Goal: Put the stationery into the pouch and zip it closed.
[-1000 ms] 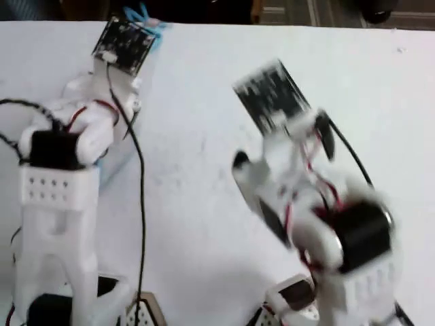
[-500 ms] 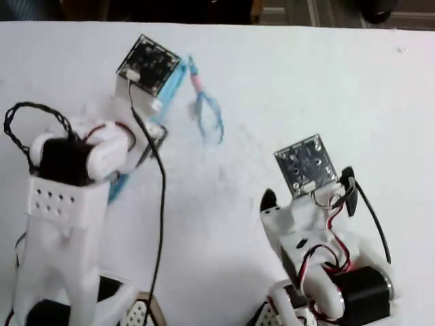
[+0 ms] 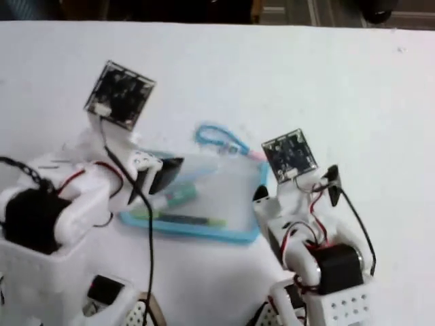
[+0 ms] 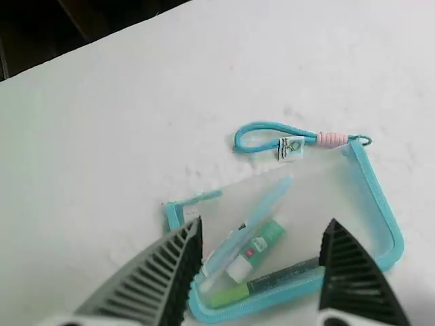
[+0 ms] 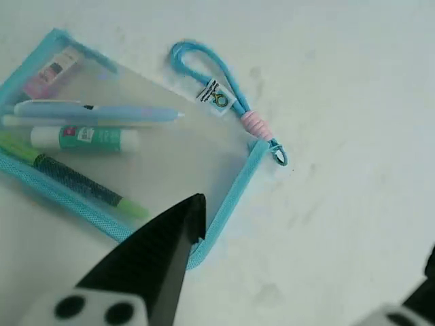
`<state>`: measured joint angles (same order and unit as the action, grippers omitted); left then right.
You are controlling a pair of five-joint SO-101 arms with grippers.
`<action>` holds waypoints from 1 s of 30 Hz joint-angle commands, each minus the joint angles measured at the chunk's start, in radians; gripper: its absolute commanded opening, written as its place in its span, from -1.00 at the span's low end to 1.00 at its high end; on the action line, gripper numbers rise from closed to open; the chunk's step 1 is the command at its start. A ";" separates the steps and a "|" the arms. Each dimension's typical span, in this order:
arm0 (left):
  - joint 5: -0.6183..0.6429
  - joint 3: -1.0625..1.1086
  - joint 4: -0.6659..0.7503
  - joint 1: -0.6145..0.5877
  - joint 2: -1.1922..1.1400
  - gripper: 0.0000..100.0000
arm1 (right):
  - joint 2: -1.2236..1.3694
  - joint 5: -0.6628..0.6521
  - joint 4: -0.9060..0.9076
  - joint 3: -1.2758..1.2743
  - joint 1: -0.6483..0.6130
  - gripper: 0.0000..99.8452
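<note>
Your left gripper (image 4: 264, 227): spread wide, empty; right gripper (image 5: 309, 238) likewise. White table (image 4: 102, 136), dark room (image 3: 204, 10) beyond. Pouch (image 4: 319, 197) lies beneath left gripper.

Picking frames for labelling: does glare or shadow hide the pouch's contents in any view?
High view: no glare, but the left arm covers one pouch end. Left wrist view: the left gripper hides part. Right wrist view: even light, pens plain.

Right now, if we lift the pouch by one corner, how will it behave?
Probably floppy: the pouch is thin clear film with a soft blue border. It would likely sag at the end where the pens and glue stick lie loose. The loop strap should dangle.
</note>
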<state>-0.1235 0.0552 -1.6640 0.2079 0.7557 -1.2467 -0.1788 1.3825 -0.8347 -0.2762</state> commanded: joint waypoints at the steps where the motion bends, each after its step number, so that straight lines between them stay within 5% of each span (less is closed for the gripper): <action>1: 0.054 -0.014 -0.003 -0.058 0.031 -0.44 | -0.013 0.005 -0.047 -0.051 0.005 -0.04; 6: 0.055 0.147 0.054 -0.188 0.065 -0.63 | -0.015 0.005 -0.094 -0.132 0.005 -0.18; 12: -0.025 0.483 0.249 -0.249 0.232 -0.95 | -0.015 0.005 -0.151 -0.160 0.005 -0.99; 16: -0.115 0.718 0.400 -0.251 0.398 -0.94 | -0.031 -0.003 -0.127 -0.206 0.004 -0.81; 20: -0.121 0.976 0.565 -0.252 0.568 -0.94 | -0.171 -0.003 -0.110 -0.311 0.005 -0.98; 26: -0.120 1.312 0.767 -0.306 0.797 -0.93 | -0.542 -0.005 -0.119 -0.489 0.004 -0.97; 30: -0.118 1.461 0.816 -0.357 0.918 -0.93 | -0.524 -0.005 -0.120 -0.545 0.005 -0.97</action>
<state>-0.2386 1.4423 -0.8861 -0.1174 1.5934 -1.7729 -0.1788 1.2689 -1.3717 -0.2777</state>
